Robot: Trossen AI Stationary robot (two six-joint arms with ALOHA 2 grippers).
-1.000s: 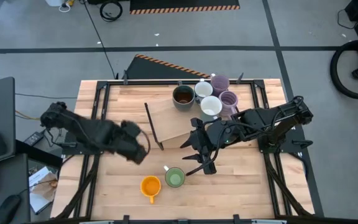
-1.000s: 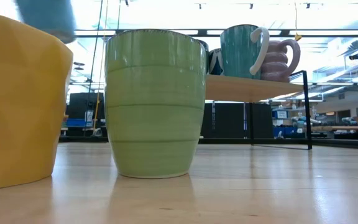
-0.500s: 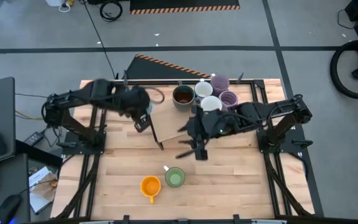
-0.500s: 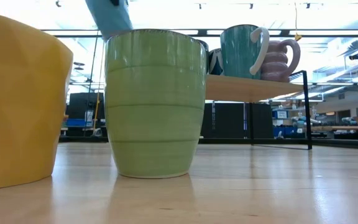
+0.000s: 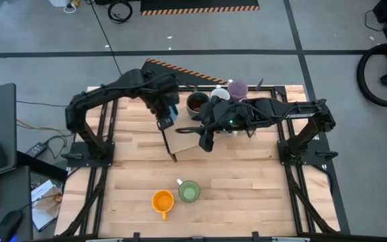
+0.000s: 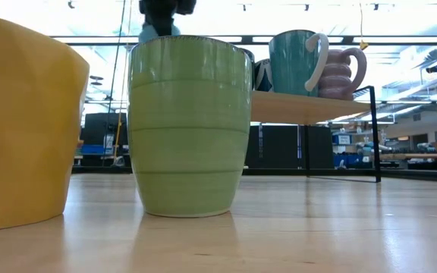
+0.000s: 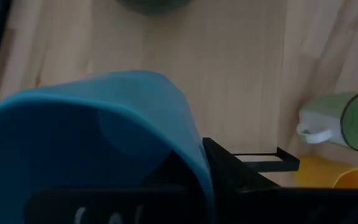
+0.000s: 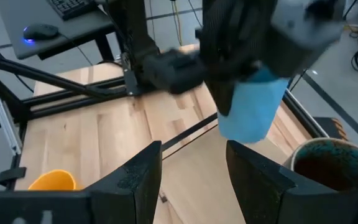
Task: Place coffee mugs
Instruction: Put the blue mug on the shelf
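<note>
From where I stand, the left arm reaches in over the far half of the table [image 5: 261, 202], its left gripper [image 5: 167, 115] clenched on the blue mug [image 8: 253, 104], which hangs in the air above the left edge of the raised wooden shelf [image 5: 187, 138]. The mug touches nothing below it; the shelf's thin black frame runs just underneath.

Nearer the front edge, the orange mug [image 5: 162, 201] and the green mug [image 5: 189, 192] stand just beside each other on the bare boards, upright, apart from both arms. Open wood lies all around them, to the left, to the right and back toward the shelf.

Further right, at the back of the shelf, the dark brown mug [image 5: 197, 103] stands with a white mug [image 5: 220, 96] and a lilac mug [image 5: 238, 88] crowded close to its right, near the table's far edge. The right arm stretches across that cluster and hides part of it. The right gripper [image 5: 205, 140] hovers over the shelf's middle, fingers spread and holding nothing, near the blue mug but not touching it. The shelf's front half is bare wood.
</note>
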